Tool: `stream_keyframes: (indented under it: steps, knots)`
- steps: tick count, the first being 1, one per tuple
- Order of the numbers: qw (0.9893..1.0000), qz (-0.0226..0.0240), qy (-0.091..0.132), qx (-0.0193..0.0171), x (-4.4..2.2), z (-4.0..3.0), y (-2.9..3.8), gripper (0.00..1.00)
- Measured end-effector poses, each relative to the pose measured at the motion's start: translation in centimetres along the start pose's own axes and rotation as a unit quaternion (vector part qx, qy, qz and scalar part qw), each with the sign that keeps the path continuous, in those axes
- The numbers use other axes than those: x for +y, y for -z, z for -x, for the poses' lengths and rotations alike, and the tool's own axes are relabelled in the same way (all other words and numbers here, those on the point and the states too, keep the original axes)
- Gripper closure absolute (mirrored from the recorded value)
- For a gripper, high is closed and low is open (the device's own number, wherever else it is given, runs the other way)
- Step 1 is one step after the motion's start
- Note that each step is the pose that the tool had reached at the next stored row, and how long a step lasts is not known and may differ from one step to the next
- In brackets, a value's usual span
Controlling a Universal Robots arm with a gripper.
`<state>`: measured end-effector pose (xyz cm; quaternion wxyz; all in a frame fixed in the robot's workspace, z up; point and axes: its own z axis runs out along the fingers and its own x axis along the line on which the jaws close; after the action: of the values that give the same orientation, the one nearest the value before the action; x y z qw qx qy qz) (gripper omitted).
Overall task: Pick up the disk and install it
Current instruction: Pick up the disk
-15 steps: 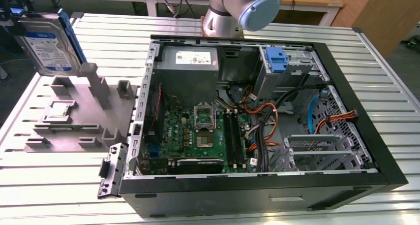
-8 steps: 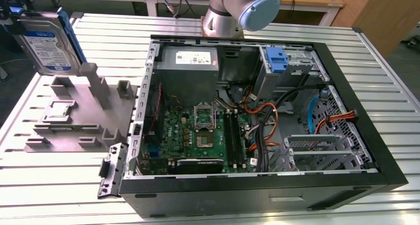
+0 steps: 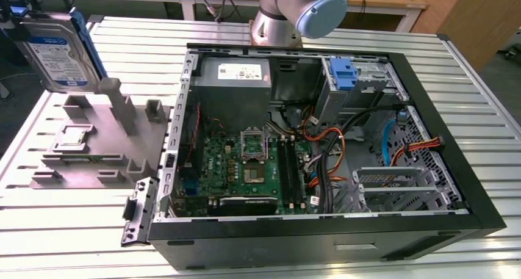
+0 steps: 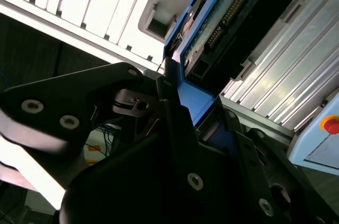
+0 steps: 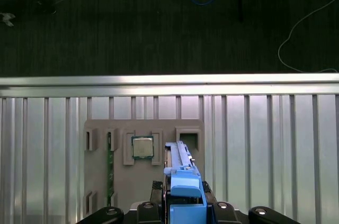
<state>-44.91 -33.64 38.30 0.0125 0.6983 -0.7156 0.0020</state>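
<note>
The disk [image 3: 55,50], a silver-grey drive with a white-and-blue label in a blue carrier, hangs upright at the exterior view's upper left, above the far end of the grey fixture plate [image 3: 89,144]. My gripper [image 3: 18,13] is shut on the disk's top edge. In the second wrist view the black fingers [image 4: 159,94] clamp the blue carrier, and the gripper [image 4: 183,110] has the disk's [image 4: 222,15] circuit-board side running away from it. The first wrist view looks down the disk's [image 5: 183,179] edge, held by the gripper [image 5: 183,211] over the fixture plate [image 5: 100,181].
The open computer case [image 3: 423,230] lies at the exterior view's right, with a drive bay and its blue latch [image 3: 345,76] at the far corner. The arm's base [image 3: 285,16] stands behind it. The fixture carries a processor chip [image 5: 142,147] and a green memory stick [image 5: 109,166]. Beyond the table's edge [image 5: 169,81] lies dark floor.
</note>
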Motion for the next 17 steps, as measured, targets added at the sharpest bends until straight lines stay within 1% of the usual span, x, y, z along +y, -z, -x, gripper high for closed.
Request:
stream_keyframes:
  steps: [4, 11, 13, 15, 16, 17]
  knots:
    - [1.0, -0.0001, 0.0, 0.0008, 0.0, 0.01, 0.07, 0.64]
    - [1.0, 0.0, 0.0, 0.0009, 0.0, 0.01, 0.08, 0.64]
    - [1.0, 0.0001, 0.0, 0.0008, 0.01, 0.01, 0.18, 0.64]
    - [1.0, 0.0001, 0.0, -0.0019, 0.01, 0.0, 0.36, 0.64]
    - [1.0, 0.0001, 0.0, -0.004, 0.01, 0.0, 0.44, 0.64]
    - [1.0, 0.0002, 0.0, -0.0071, 0.01, 0.0, 0.53, 0.64]
